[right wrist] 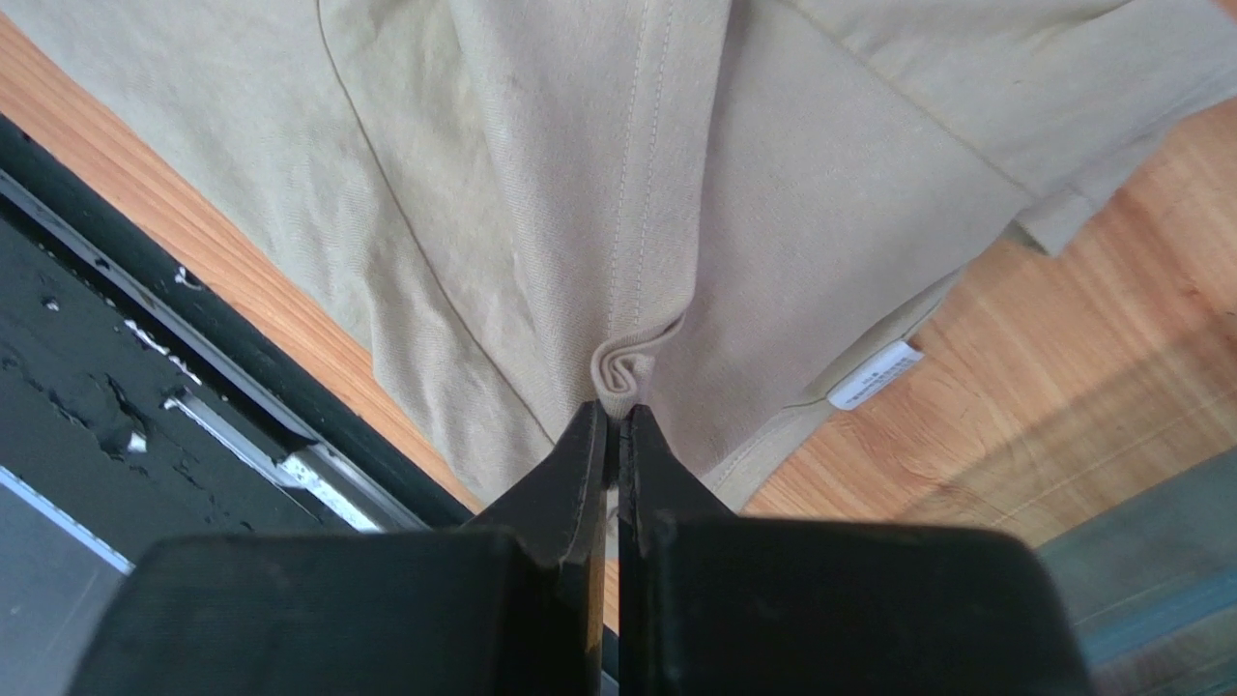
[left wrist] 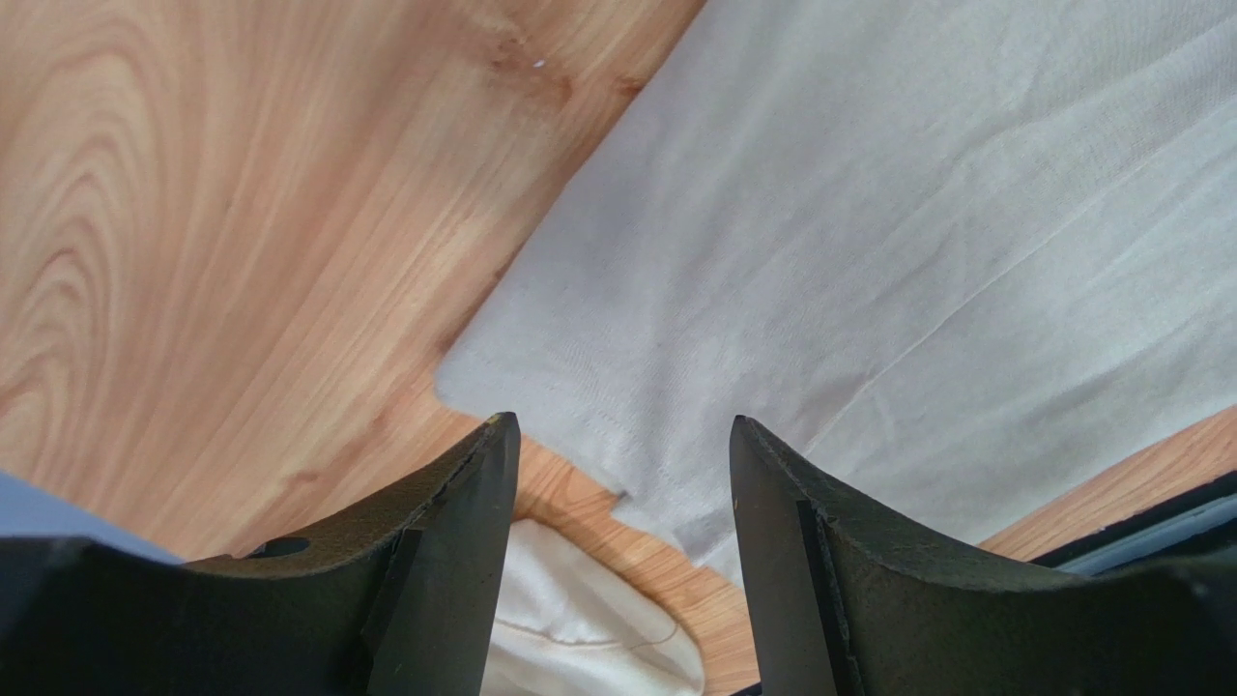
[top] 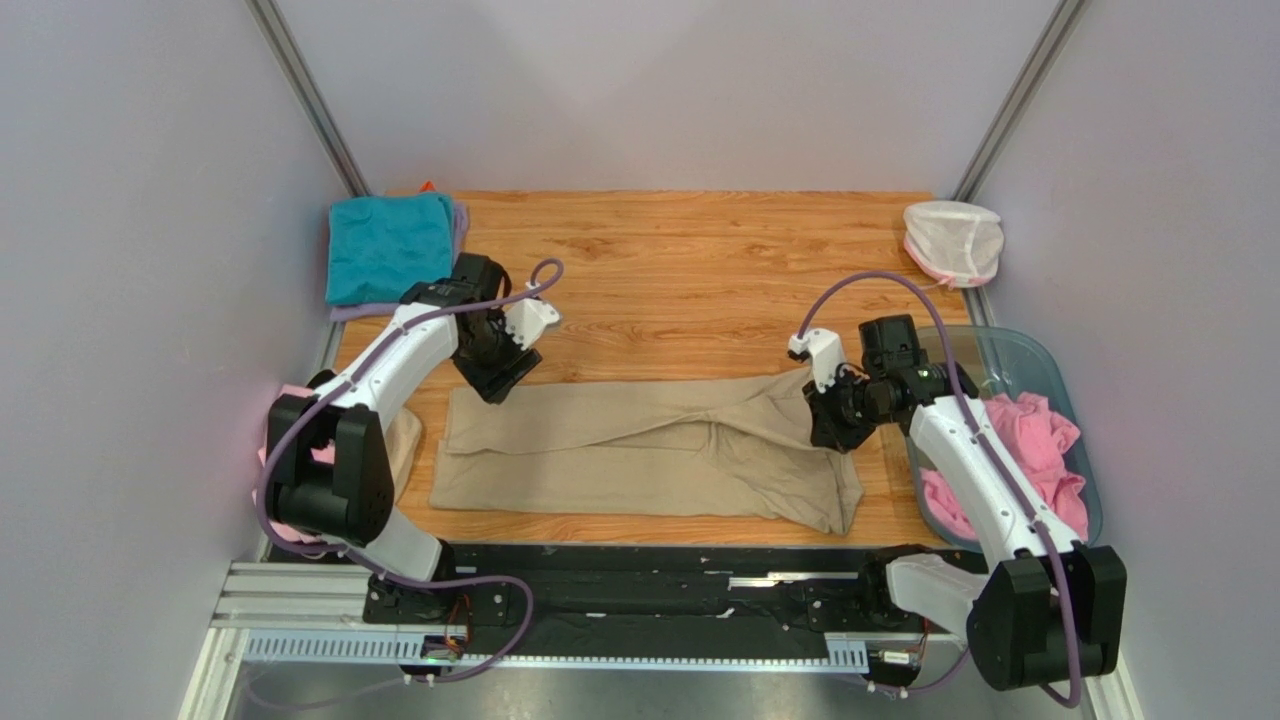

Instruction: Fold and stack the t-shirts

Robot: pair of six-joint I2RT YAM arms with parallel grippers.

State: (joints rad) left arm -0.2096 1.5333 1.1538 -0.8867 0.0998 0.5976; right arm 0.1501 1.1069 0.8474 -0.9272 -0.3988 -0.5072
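My right hand (right wrist: pixel 610 421) has its two fingers pressed together on a small pucker of the tan t-shirt (right wrist: pixel 581 189), pinching the cloth at its right end. A white label (right wrist: pixel 876 374) shows just right of the fingertips. My left hand (left wrist: pixel 617 435) hangs with fingers apart and nothing between them, over the shirt's far left corner, with bare tabletop (left wrist: pixel 218 218) to its left. The tan t-shirt lies flat in a long band between my two hands. Beyond my left hand sits the folded teal t-shirt (top: pixel 388 248). Right of my right hand, the pink t-shirt (top: pixel 1037 435) is heaped in a clear tub (top: pixel 1037 353).
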